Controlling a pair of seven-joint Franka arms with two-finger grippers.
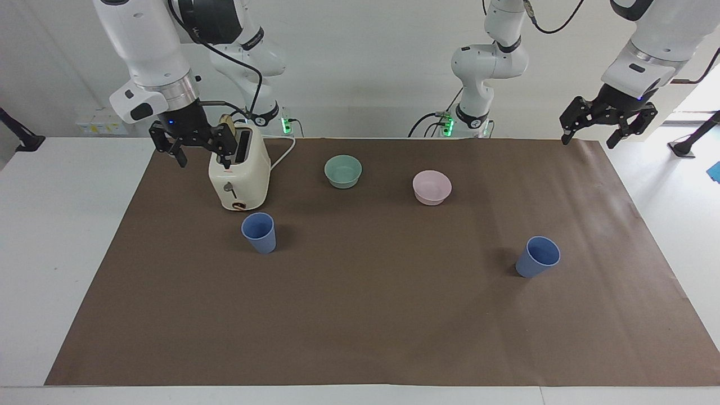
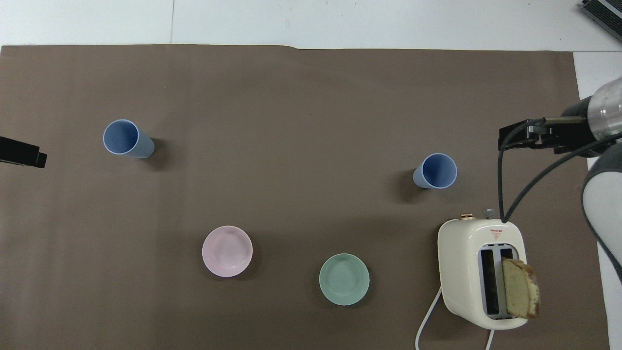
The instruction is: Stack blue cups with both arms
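Two blue cups stand upright and apart on the brown mat [image 1: 360,315]. One cup [image 1: 259,232] stands just farther from the robots than the toaster, toward the right arm's end; it also shows in the overhead view [image 2: 436,170]. The other cup [image 1: 537,256] stands toward the left arm's end, also in the overhead view [image 2: 127,138]. My right gripper [image 1: 202,157] hangs open and empty in the air beside the toaster, seen from overhead too [image 2: 515,136]. My left gripper [image 1: 597,138] hangs open and empty over the mat's edge at its own end; only its tip [image 2: 29,155] shows from overhead.
A cream toaster [image 1: 239,174] with a slice of bread [image 2: 520,289] in one slot stands near the right arm's base. A mint-green bowl [image 1: 343,171] and a pink bowl [image 1: 432,187] sit between the cups and the robots.
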